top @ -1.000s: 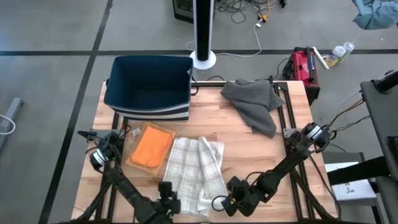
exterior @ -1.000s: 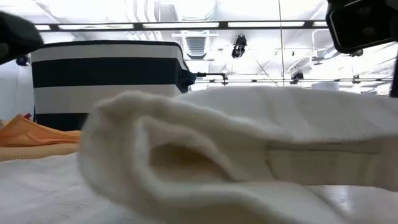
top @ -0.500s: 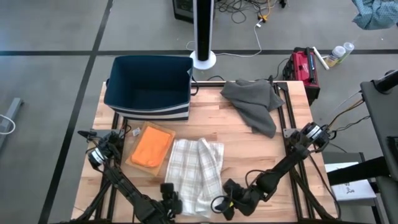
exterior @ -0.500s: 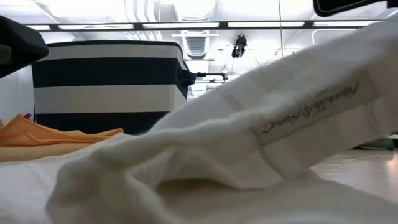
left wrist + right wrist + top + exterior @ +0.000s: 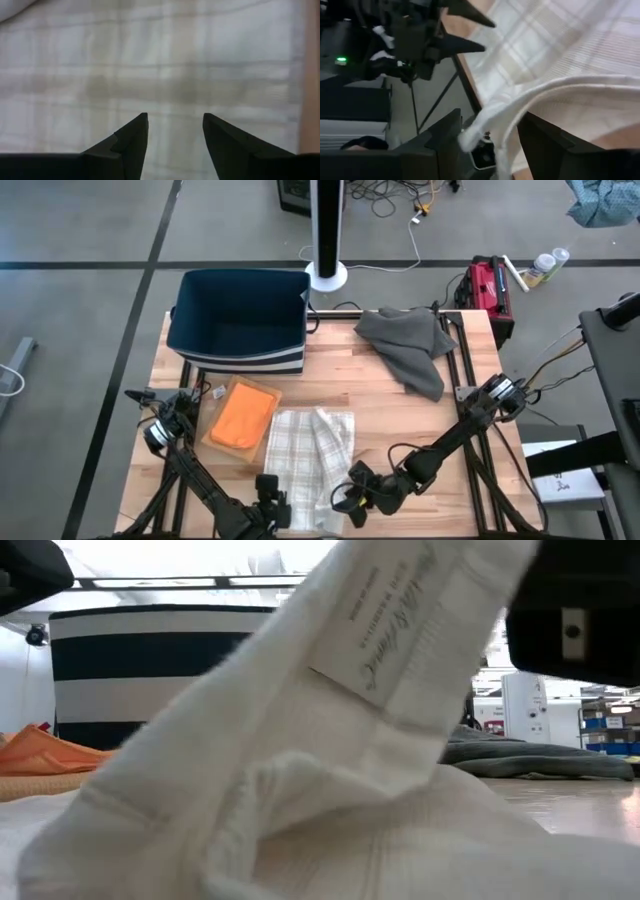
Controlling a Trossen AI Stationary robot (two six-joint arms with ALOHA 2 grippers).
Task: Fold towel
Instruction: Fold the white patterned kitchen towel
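Towel (image 5: 312, 455), white with pale checks, lies on the near part of the wooden tabletop (image 5: 400, 430), between the two sets of jaws. The right jaws (image 5: 345, 498) are at its near right corner, and in the right wrist view a thick fold of the cloth (image 5: 520, 100) passes between the two dark fingers (image 5: 445, 135), so they are clamped on the towel and lift this edge from the surface. In the low view the raised edge stands up with its label (image 5: 375, 615) showing. The left jaws (image 5: 268, 498) are at the near left edge of the towel; in the left wrist view the fingers (image 5: 132, 137) stand apart above the flat cloth, with nothing between them. An orange cloth (image 5: 243, 415) lies just beyond the left jaws, beside the towel. A grey cloth (image 5: 410, 345) and a dark striped bin (image 5: 240, 320) are well beyond both jaws
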